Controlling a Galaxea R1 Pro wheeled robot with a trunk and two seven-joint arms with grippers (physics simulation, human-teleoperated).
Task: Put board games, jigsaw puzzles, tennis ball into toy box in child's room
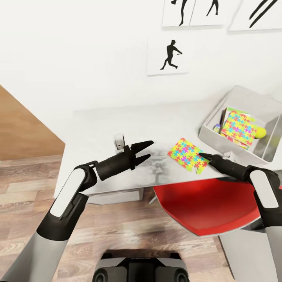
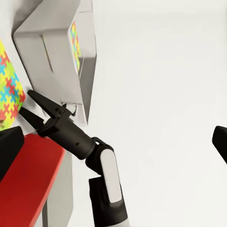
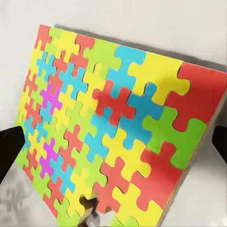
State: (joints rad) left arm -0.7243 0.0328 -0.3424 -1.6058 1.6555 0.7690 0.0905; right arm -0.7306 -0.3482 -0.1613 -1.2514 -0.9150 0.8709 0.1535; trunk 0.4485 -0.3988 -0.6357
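Jigsaw puzzle (image 1: 187,154) is held in the right gripper, raised off the table (image 1: 117,125) close to the front edge, just left of the toy box (image 1: 250,102); another puzzle (image 1: 237,128) and the tennis ball (image 1: 261,132) already sit inside the box. Right gripper (image 1: 200,155) sits at the puzzle's near-right edge, fingers spread with that edge between them; in the right wrist view the two dark fingertips flank the held puzzle (image 3: 118,127) wide apart. Left gripper (image 1: 150,150) hovers over mid-table, open and empty. Puzzle looks like a thin stiff board, probably light; glossy top, likely slippery; already gripped and off the table. Room: bare table to the left and behind; box wall close on the right; red chair (image 1: 207,203) tucked under the front edge below the right arm, limits low approaches.
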